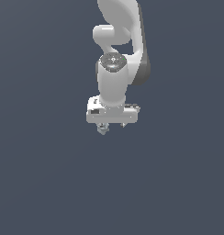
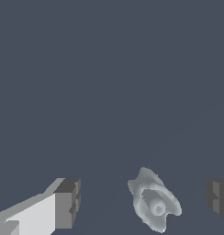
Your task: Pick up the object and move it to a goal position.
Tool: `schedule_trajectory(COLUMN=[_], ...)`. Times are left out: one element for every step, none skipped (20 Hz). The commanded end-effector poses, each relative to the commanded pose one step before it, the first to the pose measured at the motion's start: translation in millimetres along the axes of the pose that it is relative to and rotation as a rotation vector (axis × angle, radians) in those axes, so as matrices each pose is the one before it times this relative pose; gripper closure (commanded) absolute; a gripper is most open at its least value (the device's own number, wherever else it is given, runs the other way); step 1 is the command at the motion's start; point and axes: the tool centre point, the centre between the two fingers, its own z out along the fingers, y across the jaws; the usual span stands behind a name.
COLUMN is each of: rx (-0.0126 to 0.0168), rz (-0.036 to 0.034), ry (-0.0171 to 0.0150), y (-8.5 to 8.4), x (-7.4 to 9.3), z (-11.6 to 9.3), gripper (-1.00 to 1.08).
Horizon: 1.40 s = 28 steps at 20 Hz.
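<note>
Wrist view, left to right: left finger, lump, right finger. Gripper is wide open and holds nothing; the lump sits between the fingers, nearer the right one. Exterior view: lump shows lower centre, just under the gripper. Nudge to centre it, then close slowly; its knobbly shape may slip.

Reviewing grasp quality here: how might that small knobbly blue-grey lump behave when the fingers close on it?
The lump looks rigid, so it probably won't squash. Its uneven, rounded surface may let it twist or slip between the flat fingers. Being tiny beside the gripper, it is likely light.
</note>
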Motion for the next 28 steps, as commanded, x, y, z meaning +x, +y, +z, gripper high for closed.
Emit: schedule_trajectory(rx=[0.0,-0.00063,-0.00136,-0.00247,-0.00343,-0.00432,-0.00442,-0.00344,-0.0024,-0.00136,-0.00044,0.00015,0.00026,0.00053,0.00043,0.00033,0.00028,0.00025,0.00023,0.00023,0.00029,0.0004,0.00053,0.00061,0.00063,0.00065,0.00071,0.00078], rz=[0.0,0.00027,0.00068,0.00134,0.00214,0.00329,0.00431,0.00445,0.00423,0.00352,0.00214,0.00067,-0.00064,-0.00212,-0.00313,-0.00419,-0.00534,-0.00651,-0.00762,-0.00876,-0.00986,-0.011,-0.01222,-0.01325,-0.01439,-0.01552,-0.01667,-0.01787], ry=[0.0,0.00012,0.00024,0.00044,0.00059,0.00073,0.00073,0.00058,0.00042,0.00026,0.0001,-0.00001,-0.00005,-0.00011,-0.00012,-0.00012,-0.00013,-0.00014,-0.00015,-0.00017,-0.00019,-0.00021,-0.00024,-0.00025,-0.00026,-0.00026,-0.00026,-0.00026], y=[0.01,0.5,1.47,2.43,3.36,4.22,4.18,3.16,2.1,1.09,0.29,-0.12,-0.29,-0.38,-0.17,0.05,0.2,0.32,0.46,0.55,0.57,0.55,0.5,0.5,0.55,0.61,0.61,0.59], x=[0.0,0.02,0.07,0.11,0.17,0.25,0.32,0.34,0.34,0.3,0.18,0.06,-0.07,-0.17,-0.28,-0.39,-0.5,-0.61,-0.73,-0.85,-0.96,-1.08,-1.21,-1.33,-1.46,-1.6,-1.74,-1.89], z=[0.0,-0.29,-0.8,-1.34,-1.89,-2.45,-2.56,-2.11,-1.6,-1.04,-0.44,-0.02,0.24,0.45,0.56,0.66,0.77,0.88,1.01,1.14,1.29,1.47,1.66,1.81,1.94,2.07,2.21,2.36], gripper=[-0.92,-0.92,-0.92,-0.92,-0.92,-0.92,-0.92,-0.92,-0.92,-0.92,-0.92,-0.92,-0.92,-0.92,-0.92,-0.92,-0.92,-0.92,-0.92,-0.92,-0.92,-0.92,-0.92,-0.92,-0.92,-0.92,-0.92,-0.92])
